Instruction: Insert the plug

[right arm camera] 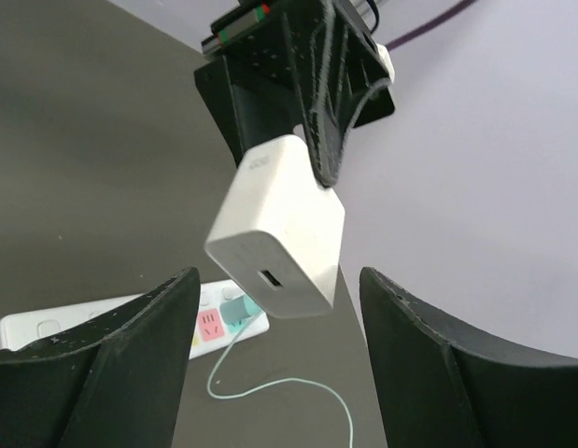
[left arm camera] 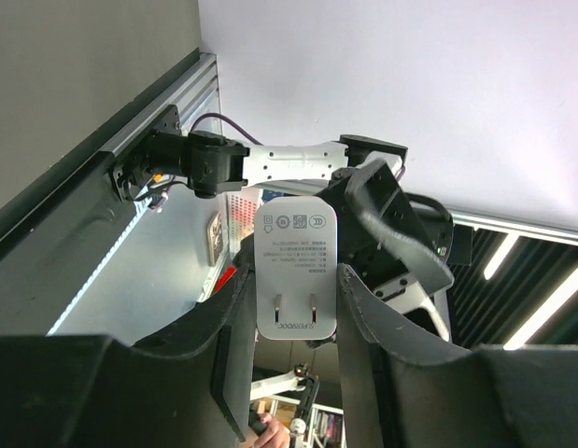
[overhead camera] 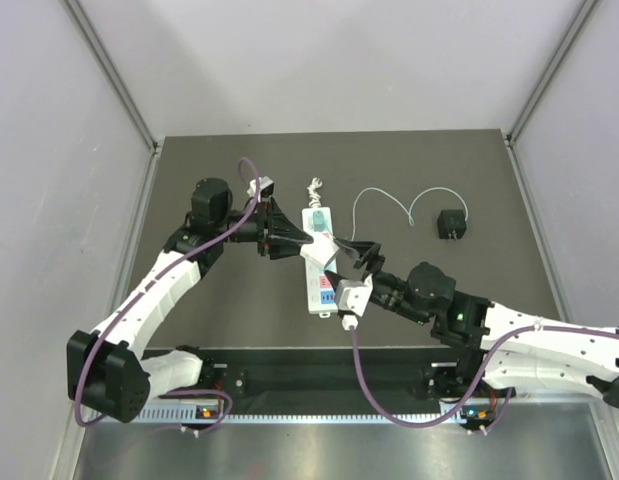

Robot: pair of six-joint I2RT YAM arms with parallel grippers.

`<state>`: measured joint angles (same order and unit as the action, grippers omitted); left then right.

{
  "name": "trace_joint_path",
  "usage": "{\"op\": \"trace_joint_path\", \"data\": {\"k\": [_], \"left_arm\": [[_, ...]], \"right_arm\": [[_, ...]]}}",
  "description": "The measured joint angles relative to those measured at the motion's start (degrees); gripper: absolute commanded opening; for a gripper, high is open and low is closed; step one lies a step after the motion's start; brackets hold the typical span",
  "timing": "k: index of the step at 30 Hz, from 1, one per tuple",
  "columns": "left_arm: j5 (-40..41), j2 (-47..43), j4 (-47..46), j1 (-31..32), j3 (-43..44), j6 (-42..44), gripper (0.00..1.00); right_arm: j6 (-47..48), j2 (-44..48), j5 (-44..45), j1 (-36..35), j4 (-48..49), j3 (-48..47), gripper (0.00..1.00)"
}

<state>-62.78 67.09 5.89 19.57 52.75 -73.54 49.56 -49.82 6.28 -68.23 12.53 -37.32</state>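
Left gripper (left arm camera: 296,313) clamps white adapter (left arm camera: 296,247) (label print unreadable); right gripper (right arm camera: 277,289) spread.

Plug (right arm camera: 238,309): small, teal-green, boxy.
It sits on the white power strip (right arm camera: 46,329), just beside a red socket (right arm camera: 211,327); its thin cable (right arm camera: 274,380) trails away.

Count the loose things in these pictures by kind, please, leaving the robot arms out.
Power strip: 1
White charger block: 1
Teal-green plug, corded: 1
Black cube: 1
Total: 4
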Motion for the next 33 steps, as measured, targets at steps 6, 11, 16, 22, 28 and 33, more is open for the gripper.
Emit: {"op": "trace_joint_path", "data": {"k": [6, 11, 16, 22, 28, 33], "left_arm": [[0.37, 0.31, -0.07, 0.00, -0.11, -0.87, 0.00], [0.70, 0.31, -1.25, -0.39, -1.64, -3.28, 0.00], [1.03, 0.28, -3.19, -1.05, -3.21, -5.62, 0.00], [-0.90, 0.28, -7.96, -0.13, -5.31, -9.75, 0.00], [-0.96, 0.28, -11.30, -0.52, -6.58, -13.44, 0.28], [-1.20, 0.57, -9.42, -0.39, -5.53, -10.27, 0.71]], "right_arm": [[4.46, -3.61, 1.88, -1.68, 3.21, -0.31, 0.51], [7.87, -5.90, 3.23, -2.47, 5.55, -0.31, 0.42], [10.05, -7.76, 4.33, -2.89, 6.95, -0.31, 0.48], [12.37, -11.21, 4.52, -3.72, 11.65, -1.05, 0.34], [14.99, -12.28, 6.27, -4.17, 13.18, -1.05, 0.00], [15.34, -12.11, 8.37, -4.48, 13.90, -1.05, 0.00]]}}
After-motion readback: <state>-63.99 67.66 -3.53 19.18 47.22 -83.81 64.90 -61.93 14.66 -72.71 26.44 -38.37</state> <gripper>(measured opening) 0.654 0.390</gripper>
